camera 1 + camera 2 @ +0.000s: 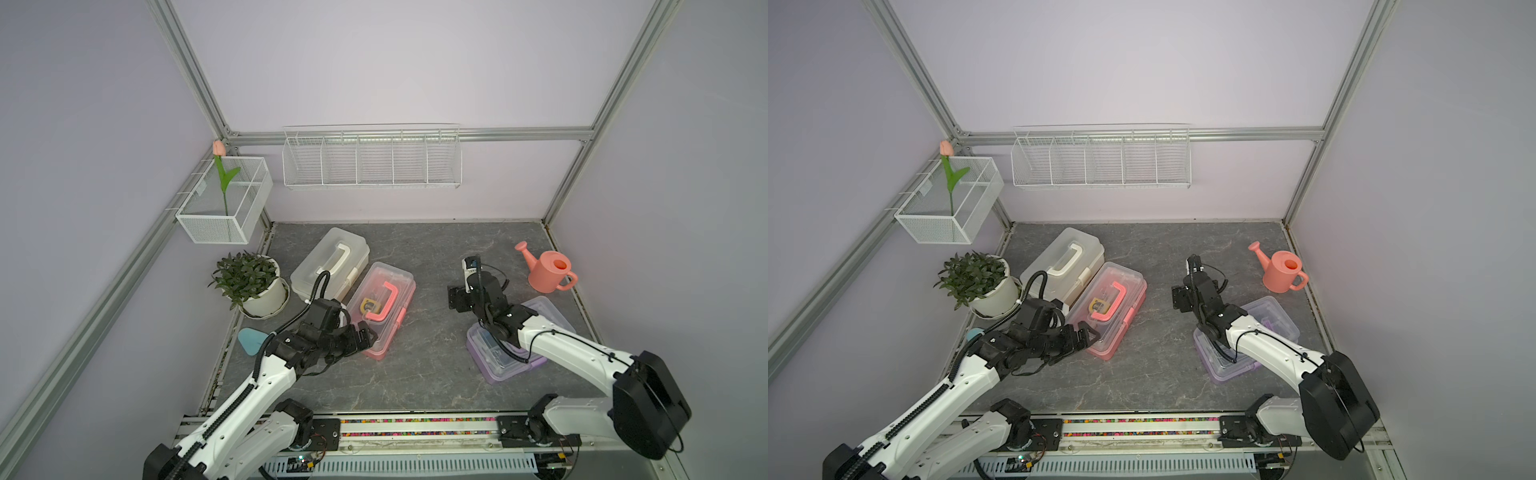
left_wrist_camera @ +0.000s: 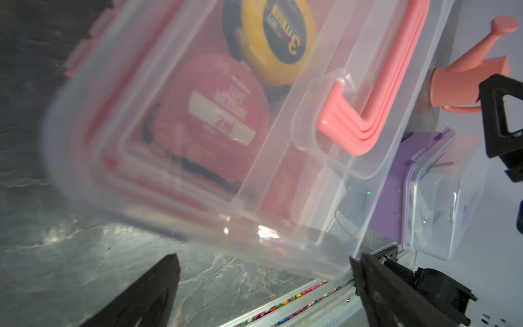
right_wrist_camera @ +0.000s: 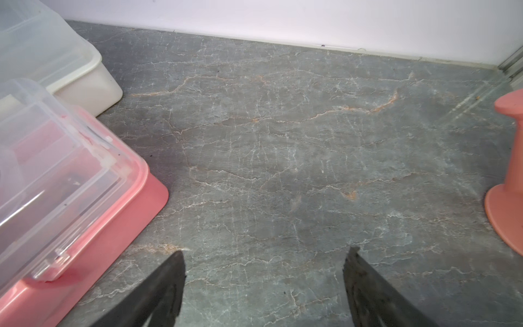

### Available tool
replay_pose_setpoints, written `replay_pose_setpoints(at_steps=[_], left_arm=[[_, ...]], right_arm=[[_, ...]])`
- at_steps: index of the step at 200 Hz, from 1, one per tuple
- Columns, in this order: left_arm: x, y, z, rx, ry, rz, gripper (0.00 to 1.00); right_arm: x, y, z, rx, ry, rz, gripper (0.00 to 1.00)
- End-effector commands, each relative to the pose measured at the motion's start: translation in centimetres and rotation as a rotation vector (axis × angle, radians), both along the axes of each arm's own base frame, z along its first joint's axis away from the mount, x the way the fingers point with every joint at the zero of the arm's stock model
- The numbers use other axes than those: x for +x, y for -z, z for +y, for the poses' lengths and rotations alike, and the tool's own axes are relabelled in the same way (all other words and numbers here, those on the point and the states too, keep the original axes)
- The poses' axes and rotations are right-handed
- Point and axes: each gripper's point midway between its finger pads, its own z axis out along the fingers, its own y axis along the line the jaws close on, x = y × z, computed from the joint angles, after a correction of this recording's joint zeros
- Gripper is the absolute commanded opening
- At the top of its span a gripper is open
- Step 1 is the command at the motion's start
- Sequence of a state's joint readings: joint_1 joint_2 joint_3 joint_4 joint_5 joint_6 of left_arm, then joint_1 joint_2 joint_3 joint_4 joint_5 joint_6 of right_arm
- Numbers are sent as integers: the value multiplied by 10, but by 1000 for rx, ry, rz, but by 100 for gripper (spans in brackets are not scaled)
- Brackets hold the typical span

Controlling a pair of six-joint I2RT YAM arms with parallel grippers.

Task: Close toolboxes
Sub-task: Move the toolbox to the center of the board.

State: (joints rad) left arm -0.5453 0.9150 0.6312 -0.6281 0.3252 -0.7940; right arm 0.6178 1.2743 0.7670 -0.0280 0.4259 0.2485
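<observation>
Toward the left of the counter [image 1: 436, 249], your pink toolbox [image 1: 399, 278] sits with its clear lid down and its handle [image 1: 384, 301] flat along the top. A yellow tape measure [image 2: 271, 42] shows through. Its long axis runs diagonally, near-left to far-right in both top views, and its pink latch [image 1: 401, 316] faces the middle of the counter. The white toolbox [image 1: 324, 257] lies parallel, just beside it on the far side, lid down too. Over on the right, the purple toolbox [image 1: 498, 365] looks much the same. Its clear lid [image 1: 548, 316] appears down on the base, though your right arm crosses it and hides which way it runs.

Your left tool [image 1: 365, 336] hangs at the near end of the pink toolbox, jaws spread wide, pinching nothing. In the left wrist view one jaw is right at the lid's corner, and I can't tell whether it touches. Your right tool [image 1: 471, 266] is spread and empty too, over bare counter between the pink toolbox and the watering can [image 1: 548, 272].

My read is that pink is nearly finished: lid seated, latch perhaps not pressed home. Next you'd want a firm push on that latch.
</observation>
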Motion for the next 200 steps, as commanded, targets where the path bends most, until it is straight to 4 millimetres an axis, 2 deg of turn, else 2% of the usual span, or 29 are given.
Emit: replay_pose_setpoints(at_steps=[1, 22, 44, 64, 95, 115, 134, 155, 172, 194, 200], left_arm=[[25, -31, -37, -147, 11, -111, 99], [40, -36, -59, -160, 40, -156, 99], [62, -31, -74, -170, 32, -200, 99], [89, -34, -84, -173, 5, -281, 99], [130, -47, -102, -144, 3, -397, 99], [151, -42, -120, -121, 40, -418, 99], [165, -33, -137, -105, 94, -410, 99], [178, -30, -145, -87, 118, -416, 99], [181, -38, -146, -75, 134, -433, 99], [177, -56, -141, -56, 160, -464, 99], [175, -61, -139, -47, 168, -472, 99]], right_arm=[[-3, -27, -27, -61, 59, -71, 89], [-13, -32, -55, -49, 136, -57, 89], [-26, -31, -87, -10, 245, -16, 89], [-44, -29, -126, 10, 418, 17, 89], [-71, -28, -169, -21, 572, 26, 89], [-88, -30, -195, -30, 668, 19, 89], [-104, -27, -212, -42, 738, 44, 89], [-122, -17, -224, -38, 793, 98, 89], [-136, -14, -229, -37, 820, 125, 89], [-151, -14, -232, -38, 833, 158, 89], [-160, -11, -234, -56, 843, 192, 89]])
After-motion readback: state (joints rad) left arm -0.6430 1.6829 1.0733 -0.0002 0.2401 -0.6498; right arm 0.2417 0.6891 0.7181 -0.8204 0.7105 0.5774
